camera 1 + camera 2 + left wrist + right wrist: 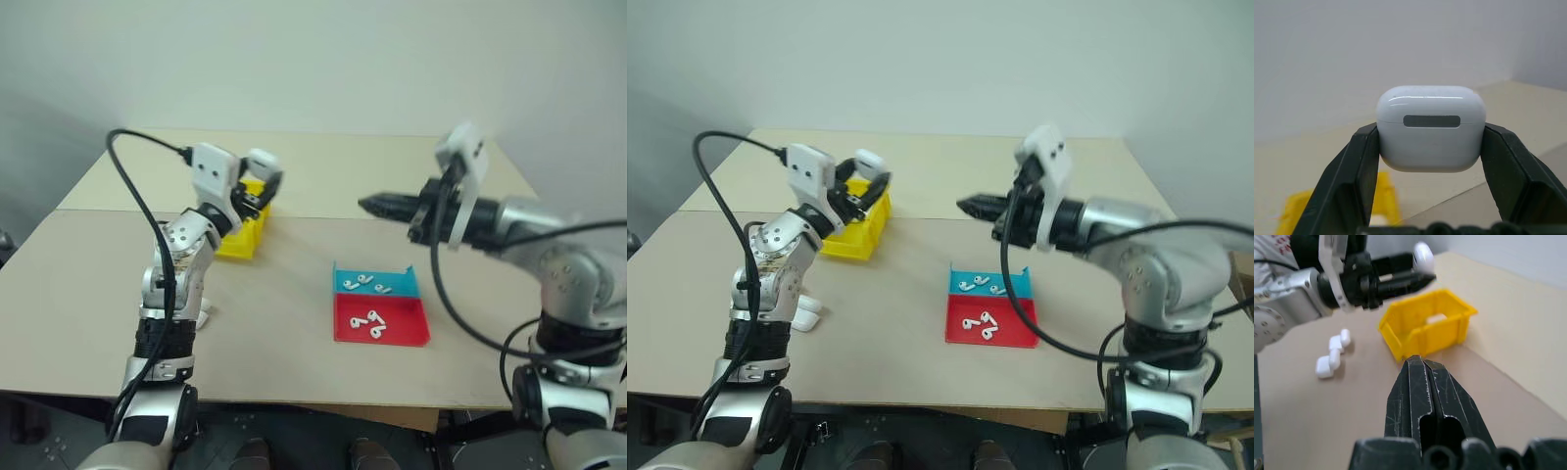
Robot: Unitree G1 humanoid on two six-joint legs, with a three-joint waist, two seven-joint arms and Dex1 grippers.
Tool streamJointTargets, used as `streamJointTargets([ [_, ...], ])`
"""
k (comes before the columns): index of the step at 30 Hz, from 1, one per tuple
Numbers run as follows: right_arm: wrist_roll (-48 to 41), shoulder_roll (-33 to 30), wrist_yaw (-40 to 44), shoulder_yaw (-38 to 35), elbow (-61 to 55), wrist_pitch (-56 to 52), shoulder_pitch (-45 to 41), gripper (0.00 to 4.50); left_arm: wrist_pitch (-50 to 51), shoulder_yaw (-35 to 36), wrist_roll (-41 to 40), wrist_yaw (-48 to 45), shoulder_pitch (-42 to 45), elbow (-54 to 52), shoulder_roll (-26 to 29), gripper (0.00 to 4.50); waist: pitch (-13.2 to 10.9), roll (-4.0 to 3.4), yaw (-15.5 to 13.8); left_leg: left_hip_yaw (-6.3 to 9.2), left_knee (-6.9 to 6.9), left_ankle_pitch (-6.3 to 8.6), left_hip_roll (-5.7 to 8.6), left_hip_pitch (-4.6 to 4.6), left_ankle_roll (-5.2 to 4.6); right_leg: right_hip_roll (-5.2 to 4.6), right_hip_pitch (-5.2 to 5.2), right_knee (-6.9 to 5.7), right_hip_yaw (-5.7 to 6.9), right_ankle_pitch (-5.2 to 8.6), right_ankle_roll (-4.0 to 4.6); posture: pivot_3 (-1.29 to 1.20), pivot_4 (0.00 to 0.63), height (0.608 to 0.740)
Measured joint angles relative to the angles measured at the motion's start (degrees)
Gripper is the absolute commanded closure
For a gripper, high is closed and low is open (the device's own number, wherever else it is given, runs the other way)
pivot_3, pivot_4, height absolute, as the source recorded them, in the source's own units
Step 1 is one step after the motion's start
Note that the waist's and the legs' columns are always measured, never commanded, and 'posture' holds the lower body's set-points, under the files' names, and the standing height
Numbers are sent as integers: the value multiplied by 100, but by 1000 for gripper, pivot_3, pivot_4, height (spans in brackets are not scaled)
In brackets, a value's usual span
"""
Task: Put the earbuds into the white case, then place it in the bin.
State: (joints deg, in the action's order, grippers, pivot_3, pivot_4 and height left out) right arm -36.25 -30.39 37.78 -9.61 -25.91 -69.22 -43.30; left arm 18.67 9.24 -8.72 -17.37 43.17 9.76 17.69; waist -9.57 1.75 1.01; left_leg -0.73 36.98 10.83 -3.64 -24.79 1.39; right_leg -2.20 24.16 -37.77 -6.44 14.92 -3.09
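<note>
Left end effector (1430, 147) pinched the white case (1430, 128) by its two short sides above the bin (245, 233); case looked light, rigid and slippery, so a flat-side grip suited it; right end effector (1426, 377) was fully closed, empty.

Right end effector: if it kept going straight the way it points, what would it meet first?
Probably the yellow bin, which lies straight past the shut right end effector; the left end effector holding the white case sits at about the same height.

The bin (854, 227) stands on the surface (921, 176) to the left; two trays (989, 318) lie to the right, one behind the other, earbuds (980, 325) in both; spare cases (805, 311) lie before the bin.
</note>
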Motion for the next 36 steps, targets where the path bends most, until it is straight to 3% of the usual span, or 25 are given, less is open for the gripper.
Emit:
streamJointTargets([
  [7,-116,60,-431,106,-268,0,3,4480,29,6,436,960,956,1923,11,1708,0,0,-22,6,-2,-1,5,-6,1,-2,-6,16,11,0,-1,0,150,740],
  [9,-142,56,-476,109,-274,0,3,4500,-119,-68,467,914,1151,2539,-11,993,0,0,-23,7,-4,-1,5,-12,1,-3,-2,19,14,0,-1,0,150,740],
  [13,-254,2,-544,110,-284,0,6,4500,-519,-216,605,905,1351,3412,-21,33,0,1,-12,10,-4,-1,4,-21,2,-3,5,17,17,0,0,0,150,740],
  [18,-343,-73,-587,108,-341,10,209,4500,-1066,-101,575,887,1485,3480,83,33,0,1,1,13,-5,-2,4,-23,3,-3,6,17,19,0,0,0,150,740],
  [21,-332,-76,-592,89,-421,234,462,4500,-1322,94,254,514,1127,2755,205,33,0,0,16,13,-7,-2,2,-23,4,-3,6,15,19,0,0,0,150,740],
  [26,-5,-213,-497,114,-631,1202,1316,4500,-474,56,-521,-1110,196,1009,963,33,0,0,29,14,-9,-9,1,-22,15,-3,4,13,23,0,0,0,150,740],
  [30,234,-404,-160,27,-678,2141,2259,4500,721,-60,-1587,-2972,-1071,-1070,2325,33,0,-1,105,12,-11,-9,-4,-17,16,-3,1,14,23,1,0,0,150,740],
  [36,228,-967,446,-325,-574,2736,2859,4500,1525,371,-2667,-4205,-2122,-2612,3415,33,0,0,131,11,-10,-9,-8,18,16,-3,-27,13,26,5,2,0,150,740],
])
